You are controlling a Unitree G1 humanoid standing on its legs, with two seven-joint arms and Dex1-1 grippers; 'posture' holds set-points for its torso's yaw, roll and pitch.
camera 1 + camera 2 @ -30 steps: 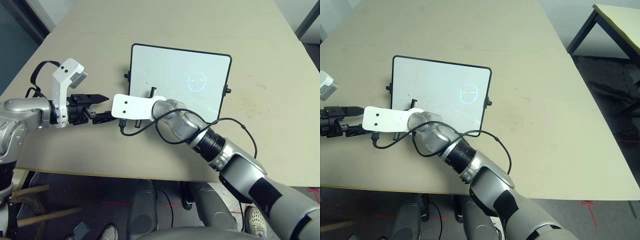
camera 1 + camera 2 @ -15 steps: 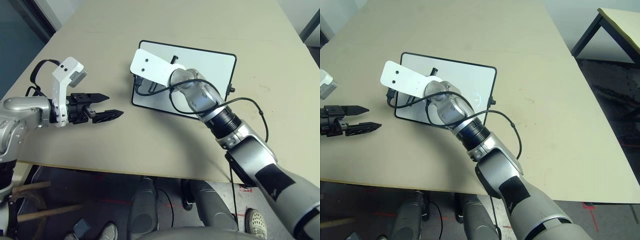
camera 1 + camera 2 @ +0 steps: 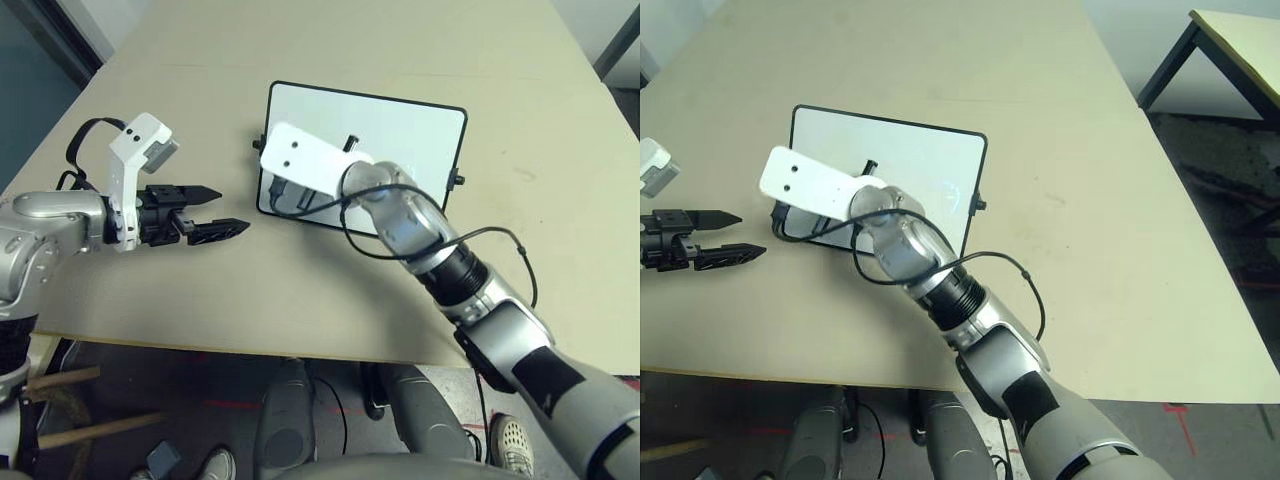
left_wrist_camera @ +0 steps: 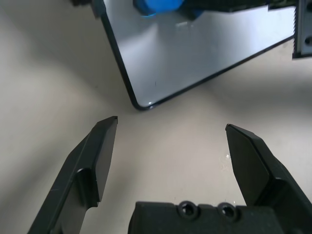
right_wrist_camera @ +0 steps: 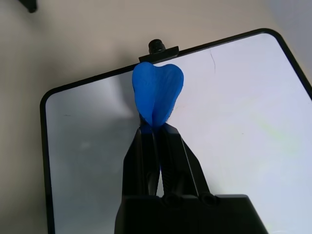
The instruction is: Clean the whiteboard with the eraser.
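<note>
The right gripper (image 5: pixel 155 127) is pinching the eraser (image 5: pixel 157 93), folded between its pressed-together fingers, over the whiteboard (image 5: pixel 234 122) near its knobbed short edge. In the head views the right arm is now reaching across the board's left half (image 3: pixel 410 125), having swept up from the near edge a second ago; the blue scribble is nearly gone, so wiping looks almost finished. The left gripper (image 4: pixel 170 141) is hanging spread and empty beside the board's corner. The beige table (image 3: pixel 1110 250) is lying bare; another table (image 3: pixel 1240 40) is standing beyond.
</note>
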